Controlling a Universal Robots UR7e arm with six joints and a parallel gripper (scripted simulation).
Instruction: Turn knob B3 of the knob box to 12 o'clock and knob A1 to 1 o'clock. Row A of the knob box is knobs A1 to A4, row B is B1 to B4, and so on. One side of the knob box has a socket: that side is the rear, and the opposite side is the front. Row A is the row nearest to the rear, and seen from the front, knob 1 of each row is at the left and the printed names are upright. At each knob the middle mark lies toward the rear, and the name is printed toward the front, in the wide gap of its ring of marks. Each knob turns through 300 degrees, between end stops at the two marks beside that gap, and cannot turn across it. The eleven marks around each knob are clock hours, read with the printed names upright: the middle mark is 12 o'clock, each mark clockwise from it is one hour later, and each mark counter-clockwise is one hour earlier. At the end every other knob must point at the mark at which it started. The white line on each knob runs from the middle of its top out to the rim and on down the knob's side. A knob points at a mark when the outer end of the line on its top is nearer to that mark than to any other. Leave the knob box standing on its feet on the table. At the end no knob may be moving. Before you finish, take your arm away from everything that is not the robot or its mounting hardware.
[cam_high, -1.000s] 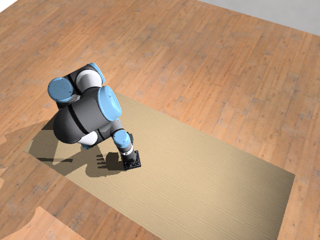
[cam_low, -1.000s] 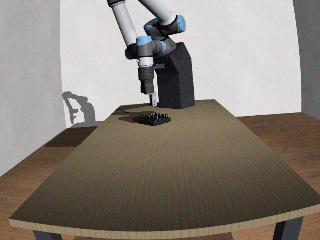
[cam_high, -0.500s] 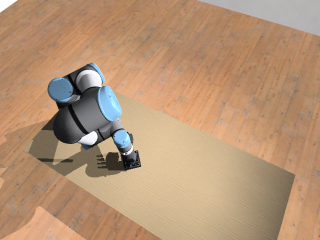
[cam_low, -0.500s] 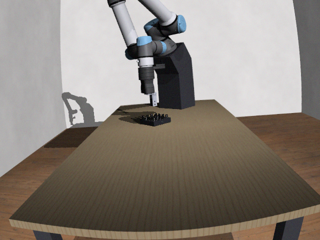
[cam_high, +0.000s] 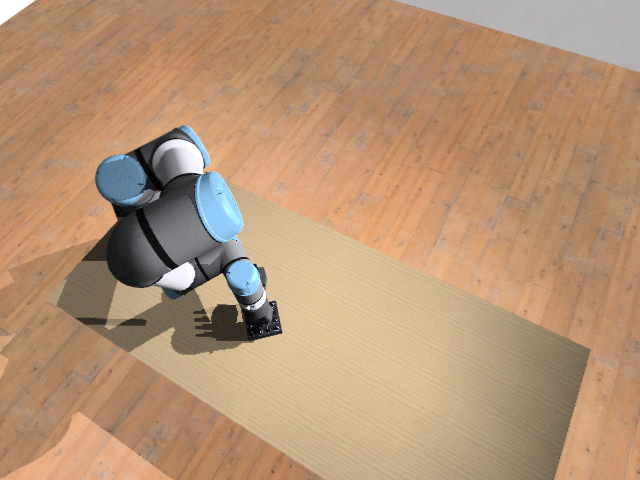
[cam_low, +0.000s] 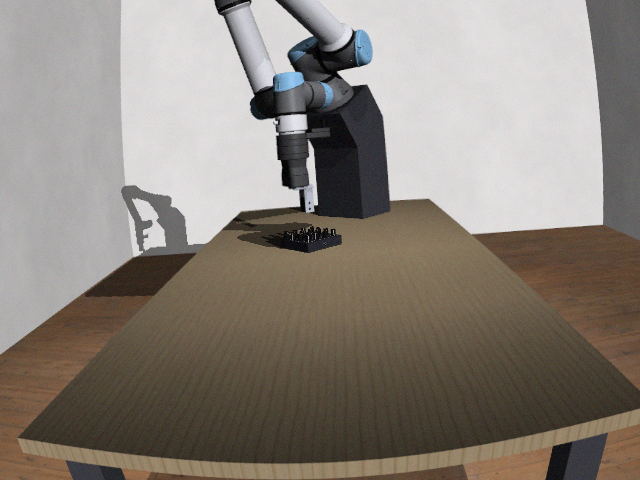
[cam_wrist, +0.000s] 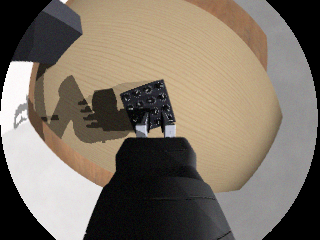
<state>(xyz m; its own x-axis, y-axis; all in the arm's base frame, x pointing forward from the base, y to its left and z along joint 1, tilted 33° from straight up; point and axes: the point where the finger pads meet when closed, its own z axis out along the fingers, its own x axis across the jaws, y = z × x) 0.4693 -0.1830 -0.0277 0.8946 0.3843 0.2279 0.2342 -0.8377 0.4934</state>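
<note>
From the top view, the black square knob box with its grid of short round knobs (cam_high: 277, 326) lies on the pale, fine-grained wooden counter (cam_high: 413, 330) (cam_low: 330, 351) (cam_wrist: 215, 85), toward the end where the robot is mounted and nearer the long edge at the bottom of the picture than the opposite one. The smooth grey, white and light-blue jointed arm (cam_high: 170, 222) (cam_low: 292, 100) leans over the box and covers part of it, so which marks the white lines meet cannot be read; neither the turn of B3 nor that of A1 can be confirmed as done. In the exterior view the box (cam_low: 324, 243) sits well back from the near edge, left of the angular matt-black pedestal (cam_low: 338, 180) and closer to the counter's far left corner than to either near one. Its knobs stand up like little pegs, and the dark gripper with flat silvery metal fingers (cam_low: 306, 199) hangs above, apart from them. In the wrist view the box (cam_wrist: 150, 95) lies beyond the fingertips, four knobs to a side; the jaws stand partly apart with nothing visible between them. Names and pointers are too small to tell, so progress stays unsettled; if either target knob is still off its mark, the fingers would need to come down around it.

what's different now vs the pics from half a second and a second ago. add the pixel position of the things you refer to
Nothing visibly changed in the top and exterior views. The arm (cam_high: 173, 222) (cam_low: 256, 49), its hand (cam_low: 306, 209) (cam_wrist: 155, 118) above the knob box (cam_high: 278, 330) (cam_low: 324, 244) (cam_wrist: 164, 86), and the box itself all look the same. Nothing was taken hold of or let go that I can see; the knobs are too small to tell whether any turned.
</note>
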